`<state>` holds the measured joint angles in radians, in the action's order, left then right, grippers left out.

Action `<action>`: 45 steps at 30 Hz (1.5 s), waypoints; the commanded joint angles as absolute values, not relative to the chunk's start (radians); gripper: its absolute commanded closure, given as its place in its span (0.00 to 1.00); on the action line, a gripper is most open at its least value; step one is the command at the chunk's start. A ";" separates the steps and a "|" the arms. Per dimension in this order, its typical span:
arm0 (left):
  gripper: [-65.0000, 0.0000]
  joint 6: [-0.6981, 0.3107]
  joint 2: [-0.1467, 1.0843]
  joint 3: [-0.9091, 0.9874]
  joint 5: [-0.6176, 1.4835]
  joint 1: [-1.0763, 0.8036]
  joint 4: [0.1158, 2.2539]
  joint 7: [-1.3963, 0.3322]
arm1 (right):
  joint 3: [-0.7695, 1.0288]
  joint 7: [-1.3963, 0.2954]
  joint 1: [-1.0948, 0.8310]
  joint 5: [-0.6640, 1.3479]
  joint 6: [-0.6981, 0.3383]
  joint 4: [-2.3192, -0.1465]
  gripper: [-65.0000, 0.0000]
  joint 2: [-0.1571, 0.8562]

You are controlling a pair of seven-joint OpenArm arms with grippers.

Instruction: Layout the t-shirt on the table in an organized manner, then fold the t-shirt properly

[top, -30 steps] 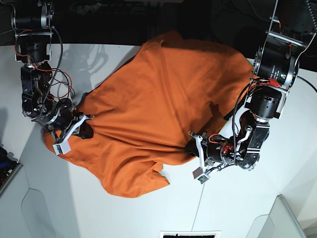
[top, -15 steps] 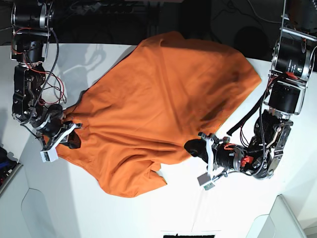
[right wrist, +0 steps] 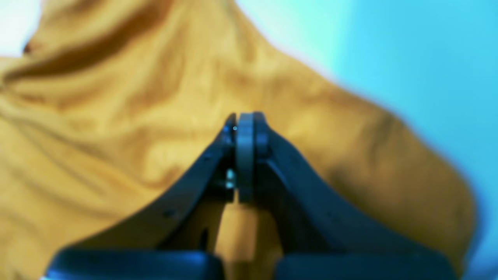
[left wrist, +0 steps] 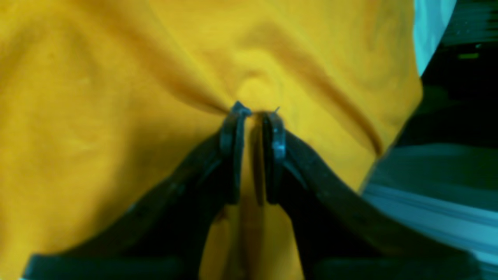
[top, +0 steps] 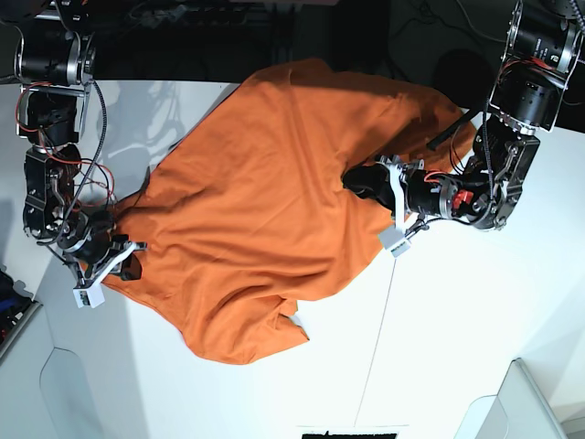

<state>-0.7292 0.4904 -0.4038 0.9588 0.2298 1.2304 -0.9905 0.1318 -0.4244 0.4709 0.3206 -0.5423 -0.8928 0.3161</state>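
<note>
The orange t-shirt (top: 265, 210) lies rumpled and spread over the white table (top: 439, 329), with a small white label (top: 294, 318) on the table in front of it. On the right of the base view, my left gripper (top: 358, 181) is shut on a pinch of the shirt's right side. In the left wrist view the fabric (left wrist: 97, 116) bunches into folds between the fingertips of that gripper (left wrist: 253, 113). My right gripper (top: 126, 265) grips the shirt's left edge. The right wrist view shows this gripper (right wrist: 245, 116) with its jaws pressed together over wrinkled cloth (right wrist: 116, 136).
A thin dark seam (top: 375, 357) crosses the tabletop near the front. Grey panels sit at the front right corner (top: 530, 402) and front left corner (top: 55, 384). Beyond the back edge lies dark clutter (top: 302, 27). Both arm bases stand at the back corners.
My left gripper has moved toward the back of the table, dragging the shirt's right edge with it. My right gripper has pulled the left edge further left and toward the front, stretching the shirt.
</note>
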 commanded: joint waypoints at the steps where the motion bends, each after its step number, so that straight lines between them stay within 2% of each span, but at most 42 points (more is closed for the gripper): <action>1: 0.82 -0.698 0.498 -0.406 0.801 0.232 1.218 -0.989 | 0.135 -0.405 0.487 0.337 -0.547 -0.905 1.00 0.330; 5: 0.82 -0.698 0.498 -0.406 0.592 0.273 1.155 -0.862 | 0.137 -0.412 0.437 0.340 -0.547 -0.923 1.00 0.338; 15: 0.82 -0.698 0.458 -0.408 0.319 0.508 0.979 -0.665 | 0.186 -0.453 0.249 0.386 -0.546 -1.178 1.00 0.349; 20: 0.82 -0.673 0.444 -0.408 0.339 0.575 0.969 -0.675 | 0.195 -0.453 0.243 0.386 -0.546 -1.237 1.00 0.349; 24: 0.81 -0.698 0.459 -0.407 0.458 0.584 1.024 -0.751 | 0.242 -0.458 0.272 0.389 -0.546 -1.278 1.00 0.352; 29: 0.81 -0.698 0.533 -0.407 0.616 0.558 1.222 -0.802 | 0.385 -0.612 0.285 0.503 -0.546 -1.378 1.00 0.395; 32: 0.69 -0.698 0.572 -0.407 0.731 0.546 1.280 -0.862 | 0.442 -0.723 0.281 0.567 -0.546 -1.383 1.00 0.440; 34: 0.63 -0.698 0.582 -0.407 0.794 0.531 1.298 -0.881 | 0.460 -0.766 0.255 0.604 -0.546 -1.383 0.79 0.472; 35: 0.62 -0.698 0.581 -0.407 0.815 0.522 1.306 -0.884 | 0.464 -0.775 0.233 0.628 -0.546 -1.383 0.69 0.488; 37: 0.62 -0.698 0.566 -0.407 0.858 0.504 1.323 -0.885 | 0.463 -0.780 0.184 0.656 -0.547 -1.383 0.54 0.509; 39: 0.62 -0.698 0.530 -0.407 0.884 0.492 1.339 -0.886 | 0.463 -0.783 0.134 0.671 -0.547 -1.383 0.49 0.515; 45: 0.62 -0.698 0.359 -0.407 0.873 0.477 1.356 -0.892 | 0.434 -0.785 -0.005 0.699 -0.570 -1.383 0.49 0.483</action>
